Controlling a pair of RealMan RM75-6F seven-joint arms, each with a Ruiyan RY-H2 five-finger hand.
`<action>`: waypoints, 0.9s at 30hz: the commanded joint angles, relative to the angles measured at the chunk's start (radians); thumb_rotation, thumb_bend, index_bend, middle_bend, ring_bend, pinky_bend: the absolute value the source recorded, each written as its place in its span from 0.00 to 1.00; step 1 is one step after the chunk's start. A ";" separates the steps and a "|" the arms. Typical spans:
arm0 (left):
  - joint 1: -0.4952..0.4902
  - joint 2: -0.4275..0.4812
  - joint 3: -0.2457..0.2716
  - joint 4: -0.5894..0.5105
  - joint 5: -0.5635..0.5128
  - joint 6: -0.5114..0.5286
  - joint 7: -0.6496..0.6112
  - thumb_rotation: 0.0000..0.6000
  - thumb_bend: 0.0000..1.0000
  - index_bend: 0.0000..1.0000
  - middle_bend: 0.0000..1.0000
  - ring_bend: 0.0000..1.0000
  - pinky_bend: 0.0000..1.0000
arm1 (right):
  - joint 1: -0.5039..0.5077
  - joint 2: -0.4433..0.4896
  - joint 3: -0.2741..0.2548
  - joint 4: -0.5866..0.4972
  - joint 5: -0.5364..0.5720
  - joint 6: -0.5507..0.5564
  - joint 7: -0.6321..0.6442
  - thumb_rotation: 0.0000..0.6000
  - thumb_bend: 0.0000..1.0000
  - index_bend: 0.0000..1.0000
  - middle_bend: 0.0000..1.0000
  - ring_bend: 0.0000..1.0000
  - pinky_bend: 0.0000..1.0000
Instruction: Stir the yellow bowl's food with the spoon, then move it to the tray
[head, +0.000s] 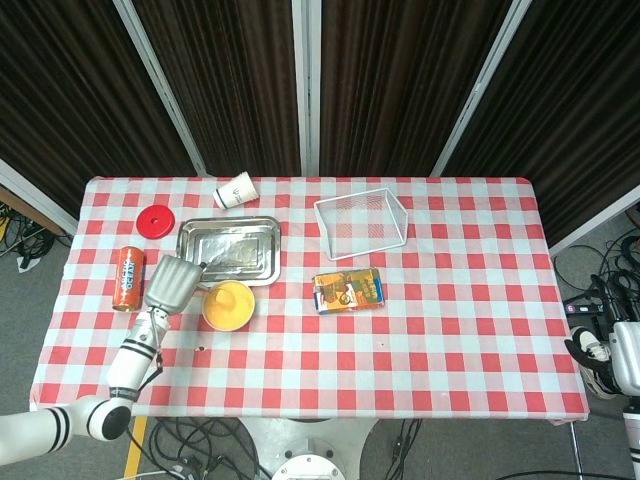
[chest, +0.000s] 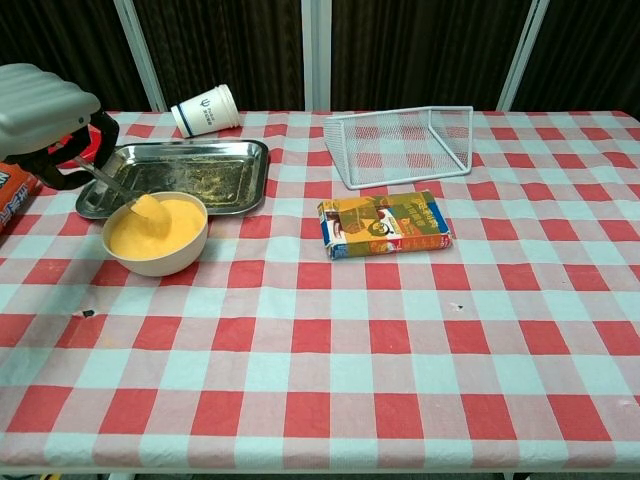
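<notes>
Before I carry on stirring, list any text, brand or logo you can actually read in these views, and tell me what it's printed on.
Orange can: white lettering runs along its side, reading ARCTIC OCEAN.
Paper cup, lying on its side: a dark blue emblem with small print, not legible.
Snack box: colourful printed artwork and small text, too small to read.
Red lid: no text visible.
</notes>
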 joint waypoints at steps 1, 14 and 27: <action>-0.006 -0.034 0.047 0.071 0.095 0.062 0.128 1.00 0.41 0.66 0.91 0.89 0.90 | 0.000 -0.001 -0.001 0.000 -0.001 0.000 0.000 1.00 0.11 0.06 0.24 0.09 0.24; -0.009 -0.133 0.101 0.148 0.180 0.050 0.339 1.00 0.41 0.66 0.91 0.89 0.90 | -0.005 0.002 -0.002 -0.009 -0.001 0.005 -0.008 1.00 0.11 0.06 0.24 0.10 0.24; 0.029 -0.088 -0.001 0.044 0.042 -0.033 0.056 1.00 0.41 0.66 0.92 0.89 0.90 | -0.003 0.000 0.000 -0.006 0.001 0.000 -0.007 1.00 0.11 0.06 0.24 0.10 0.24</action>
